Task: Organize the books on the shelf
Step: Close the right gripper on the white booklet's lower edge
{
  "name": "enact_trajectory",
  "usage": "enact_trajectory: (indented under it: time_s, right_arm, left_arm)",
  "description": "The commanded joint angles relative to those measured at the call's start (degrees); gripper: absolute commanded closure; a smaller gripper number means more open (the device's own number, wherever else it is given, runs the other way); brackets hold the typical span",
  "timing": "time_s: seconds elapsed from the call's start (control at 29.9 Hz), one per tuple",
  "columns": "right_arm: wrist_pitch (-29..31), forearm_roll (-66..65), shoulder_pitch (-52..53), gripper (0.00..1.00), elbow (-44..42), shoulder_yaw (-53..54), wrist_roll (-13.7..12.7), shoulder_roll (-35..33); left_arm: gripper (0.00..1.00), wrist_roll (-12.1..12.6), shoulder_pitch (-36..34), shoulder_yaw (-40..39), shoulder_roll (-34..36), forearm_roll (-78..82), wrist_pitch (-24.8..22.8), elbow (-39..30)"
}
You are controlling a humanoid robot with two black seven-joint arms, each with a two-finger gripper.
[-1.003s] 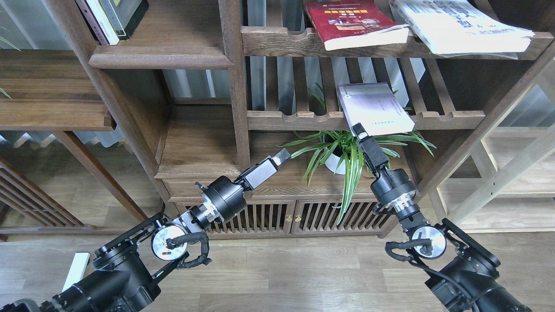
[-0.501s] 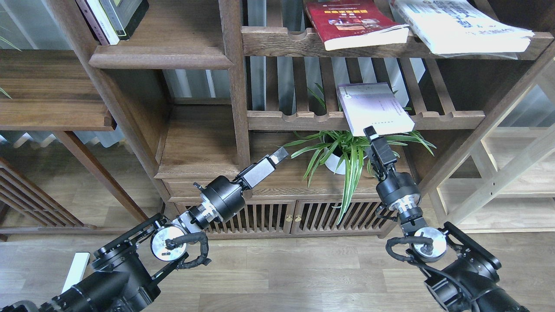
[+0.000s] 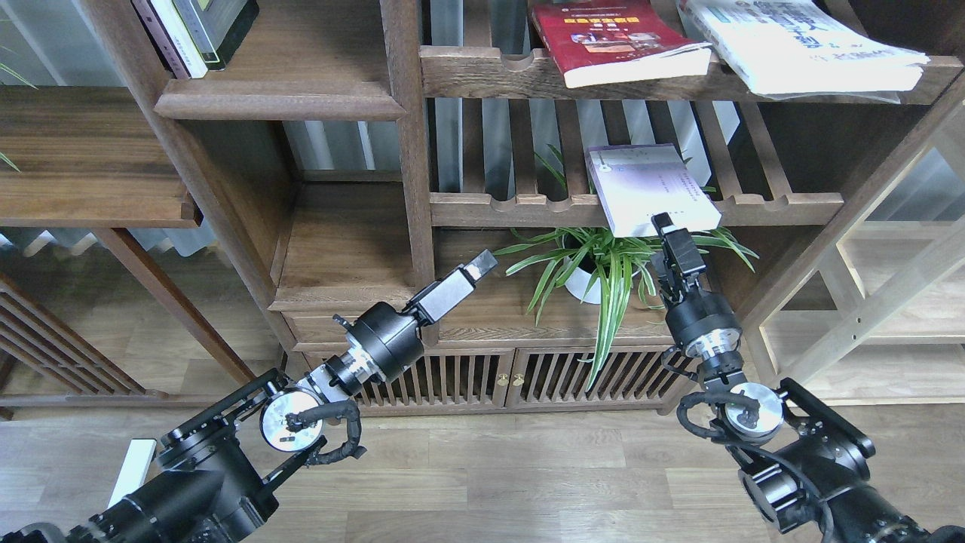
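Observation:
A thin pale lavender-white book (image 3: 650,187) lies flat on the middle slatted rack (image 3: 784,202), its near edge hanging over the front rail. My right gripper (image 3: 664,222) points up at that near edge and meets it right of the middle; its fingers cannot be told apart. The dark red book (image 3: 612,38) and the large white book (image 3: 799,47) lie on the upper slatted rack (image 3: 490,72). The solid dark-brown shelf (image 3: 279,99) at the upper left carries upright books (image 3: 192,30). My left gripper (image 3: 482,265) hovers in front of the post, holding nothing that I can see.
A second solid board (image 3: 343,249) below the upper-left one is bare. A potted spider plant (image 3: 595,275) stands under the middle rack, right beside my right arm. A pale unfinished-wood rack (image 3: 889,294) is at the right. A cabinet with slatted doors (image 3: 513,377) is below.
My right gripper has slid rightwards along the lavender book's near edge and sunk slightly. The book has not moved. My left gripper has barely moved.

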Motion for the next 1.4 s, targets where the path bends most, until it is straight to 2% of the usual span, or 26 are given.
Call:
enact_trajectory:
  time_s: [0.0,0.07,0.2,0.47,0.64,0.84,1.37]
  right_arm:
    - [-1.5,2.8,0.8,0.00,-1.2,0.1,-3.8,0.0]
    - [-3.4,3.7,1.5,0.00,-1.2,0.1,-4.8,0.0]
    - [-5.5,3.8,3.8,0.00,-1.6,0.1,-5.2,-0.1]
    - [-6.1,5.5,5.5,0.01,-2.3,1.0,-5.9,0.0]
    - [-10.4,11.3,6.6,0.01,-3.4,1.1,-6.0,0.1]
    - [-13.5,12.0,7.9,0.01,-3.8,1.1,-6.5,0.2]
    - [-15.0,12.0,10.8,0.02,-6.8,1.0,-6.8,0.8]
  left_arm:
    - [0.01,-0.1,0.2,0.1,0.0,0.0,0.0,0.0]
    - [0.01,-0.2,0.5,0.0,0.0,0.0,0.0,0.0]
    - [0.01,-0.2,0.6,-0.1,0.0,0.0,0.0,-0.1]
    - [0.01,-0.2,0.9,-0.2,0.0,0.0,0.0,0.0]
    - [0.01,-0.2,1.2,-0.2,0.0,0.0,0.0,0.1]
    - [0.01,-0.2,1.6,-0.2,0.0,0.0,0.0,0.1]
    - [0.01,-0.1,1.8,-0.2,0.0,0.0,0.0,0.3]
